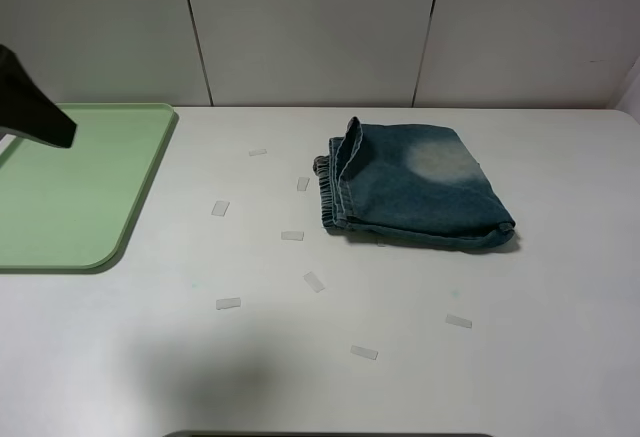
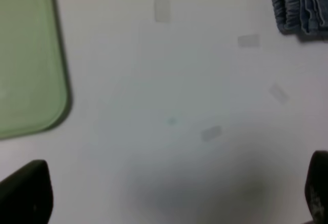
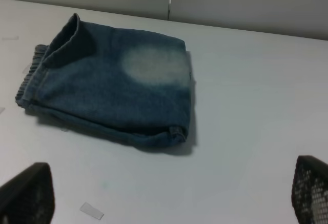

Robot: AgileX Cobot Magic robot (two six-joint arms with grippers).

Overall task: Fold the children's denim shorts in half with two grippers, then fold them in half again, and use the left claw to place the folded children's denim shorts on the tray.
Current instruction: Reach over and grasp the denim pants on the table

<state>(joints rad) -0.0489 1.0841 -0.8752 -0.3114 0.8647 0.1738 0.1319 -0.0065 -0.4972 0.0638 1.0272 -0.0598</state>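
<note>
On the white table (image 1: 520,357), the folded shorts (image 1: 420,192) lay right of centre, well apart from the green tray (image 1: 60,197) at the left edge. Small pale tape strips (image 1: 228,304) dotted the surface between them. Grey wall panels (image 1: 310,27) with dark seams stood behind. The left gripper (image 2: 171,196) and the right gripper (image 3: 169,193) each had fingers spread wide, holding nothing.

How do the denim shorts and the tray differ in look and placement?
The denim shorts are dark blue and folded into a bundle; the tray is pale green and flat. The shorts lie right of centre; the tray sits at the left edge. Both rest on the white table, apart.
</note>
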